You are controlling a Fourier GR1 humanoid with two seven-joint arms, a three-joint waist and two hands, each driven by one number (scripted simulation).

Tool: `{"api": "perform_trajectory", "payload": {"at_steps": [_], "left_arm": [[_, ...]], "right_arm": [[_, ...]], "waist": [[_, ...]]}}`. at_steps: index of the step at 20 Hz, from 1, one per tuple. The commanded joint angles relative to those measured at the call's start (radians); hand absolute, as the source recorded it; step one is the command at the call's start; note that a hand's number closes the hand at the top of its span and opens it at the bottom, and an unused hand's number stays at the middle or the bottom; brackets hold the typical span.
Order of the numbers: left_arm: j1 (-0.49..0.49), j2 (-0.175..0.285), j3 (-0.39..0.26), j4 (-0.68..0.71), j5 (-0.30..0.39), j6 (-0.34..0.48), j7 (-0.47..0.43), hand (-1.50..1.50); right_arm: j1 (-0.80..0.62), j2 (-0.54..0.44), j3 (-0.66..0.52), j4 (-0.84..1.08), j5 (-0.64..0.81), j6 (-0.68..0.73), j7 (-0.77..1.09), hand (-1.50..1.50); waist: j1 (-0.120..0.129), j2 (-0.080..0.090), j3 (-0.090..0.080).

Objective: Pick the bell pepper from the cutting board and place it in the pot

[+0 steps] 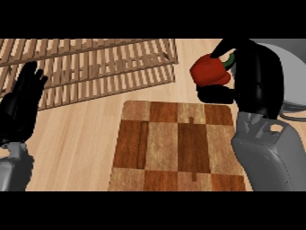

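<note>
— What are the fingers of the right hand (255,81) doing?
— They are curled round the red bell pepper (209,72), thumb beneath it, with its green stem toward the palm.
— Where is the pepper?
— Off the cutting board (172,148), at about one o'clock from the board's middle. It is just beside the left rim of the grey pot (305,63), not inside it. The pot sits at two o'clock, partly hidden by the hand and forearm.
— The other hand?
— The left hand (19,105) rests at nine o'clock by the view's edge, fingers straight and up, holding nothing.
— Anything else?
— A slatted wooden rack (95,67) lies at eleven o'clock on the counter (76,134).
</note>
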Motion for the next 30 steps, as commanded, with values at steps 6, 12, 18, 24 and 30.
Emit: {"api": "perform_trajectory", "payload": {"at_steps": [6, 12, 18, 24, 30], "left_arm": [[0.026, 0.026, 0.032, -0.033, 0.038, -0.053, 0.021, 0.00], [0.057, -0.009, -0.008, -0.087, -0.002, -0.025, 0.031, 0.00], [-0.027, -0.026, -0.022, -0.045, -0.045, 0.023, 0.056, 0.00], [-0.023, -0.010, 0.019, 0.034, -0.003, -0.028, -0.025, 0.00], [-0.008, -0.004, 0.024, 0.025, 0.017, -0.056, -0.015, 0.00]], "right_arm": [[-0.038, -0.115, -0.261, -0.007, -0.167, 0.033, -0.074, 1.50], [-0.029, -0.172, -0.401, 0.244, -0.270, -0.094, -0.282, 1.50], [-0.069, -0.252, -0.451, 0.533, -0.235, -0.220, -0.483, 1.50], [-0.115, -0.356, -0.397, 0.748, 0.029, -0.331, -0.427, 1.50], [-0.240, -0.378, -0.452, 1.117, -0.013, -0.450, -0.600, 1.50]], "waist": [[0.007, 0.001, 0.000], [0.014, 0.004, 0.001], [0.016, 0.009, 0.001], [0.028, 0.014, 0.000], [0.034, 0.013, 0.001]]}}
